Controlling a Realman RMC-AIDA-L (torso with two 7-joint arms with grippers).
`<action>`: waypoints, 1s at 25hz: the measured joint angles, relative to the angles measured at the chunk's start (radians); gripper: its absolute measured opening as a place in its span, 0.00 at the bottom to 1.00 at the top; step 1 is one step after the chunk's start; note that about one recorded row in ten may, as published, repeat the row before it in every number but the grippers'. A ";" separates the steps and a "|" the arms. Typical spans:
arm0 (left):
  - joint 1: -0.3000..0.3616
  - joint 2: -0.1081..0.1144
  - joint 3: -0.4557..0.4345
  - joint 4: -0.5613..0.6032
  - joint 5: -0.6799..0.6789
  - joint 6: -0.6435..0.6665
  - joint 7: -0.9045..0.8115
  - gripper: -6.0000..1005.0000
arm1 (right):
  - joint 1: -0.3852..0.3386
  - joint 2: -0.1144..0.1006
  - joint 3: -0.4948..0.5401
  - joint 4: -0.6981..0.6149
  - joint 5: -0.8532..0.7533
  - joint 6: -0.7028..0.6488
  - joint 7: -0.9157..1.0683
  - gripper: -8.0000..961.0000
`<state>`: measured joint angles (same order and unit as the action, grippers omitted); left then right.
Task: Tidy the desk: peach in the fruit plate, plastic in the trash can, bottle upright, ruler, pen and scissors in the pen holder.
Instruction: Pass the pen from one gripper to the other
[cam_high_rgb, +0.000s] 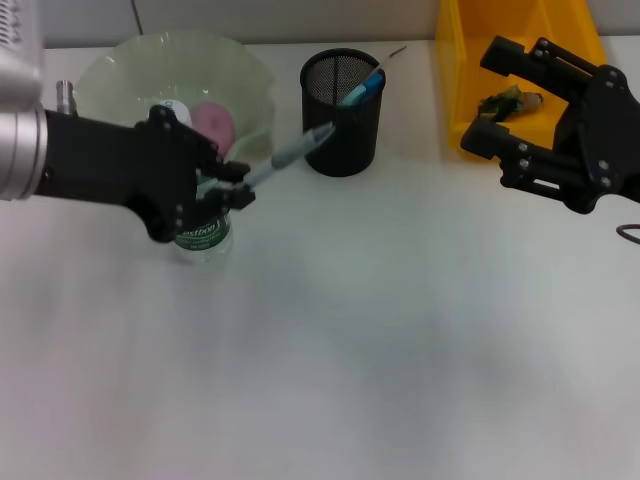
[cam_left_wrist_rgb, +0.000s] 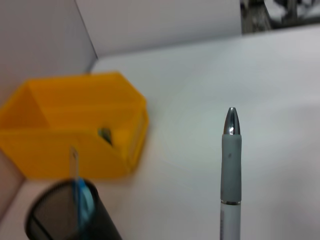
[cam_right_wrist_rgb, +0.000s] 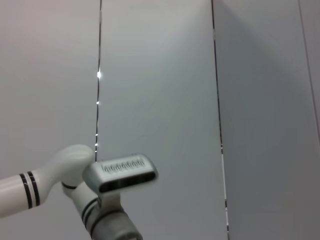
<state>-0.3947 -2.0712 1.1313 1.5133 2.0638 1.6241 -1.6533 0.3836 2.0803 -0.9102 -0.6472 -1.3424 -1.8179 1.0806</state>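
The left gripper (cam_high_rgb: 232, 185) pinches the pen (cam_high_rgb: 290, 153) above the upright bottle (cam_high_rgb: 204, 235), tip aimed right at the holder (cam_high_rgb: 341, 100). Farther back, the peach (cam_high_rgb: 213, 120) sits in the plate (cam_high_rgb: 120, 70); the right gripper (cam_high_rgb: 490, 100) hangs open before the yellow bin (cam_high_rgb: 455, 60).

There are two grippers: the left gripper (cam_high_rgb: 238, 185) and the right gripper (cam_high_rgb: 482, 97). One pen (cam_high_rgb: 290, 153) (cam_left_wrist_rgb: 230, 170) is seen, one black mesh holder (cam_high_rgb: 343, 105) (cam_left_wrist_rgb: 65, 215) with one blue item (cam_high_rgb: 364, 86) (cam_left_wrist_rgb: 81, 197) in it, one yellow bin (cam_high_rgb: 455, 90) (cam_left_wrist_rgb: 75, 132), one plate (cam_high_rgb: 130, 70) bearing one peach (cam_high_rgb: 212, 120), and one bottle (cam_high_rgb: 203, 238).
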 joint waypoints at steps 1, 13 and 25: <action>0.000 0.000 0.000 0.000 0.000 0.000 0.000 0.20 | 0.000 0.000 0.000 0.000 0.000 0.000 0.000 0.82; 0.014 0.002 -0.142 -0.097 -0.341 -0.029 0.026 0.20 | 0.000 0.001 0.076 0.163 0.000 -0.035 -0.173 0.82; -0.005 0.005 -0.172 -0.453 -0.709 -0.033 0.180 0.21 | 0.071 0.006 0.076 0.384 0.044 -0.039 -0.389 0.82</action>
<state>-0.3999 -2.0662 0.9591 1.0606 1.3545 1.5907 -1.4730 0.4550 2.0867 -0.8342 -0.2634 -1.2983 -1.8568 0.6912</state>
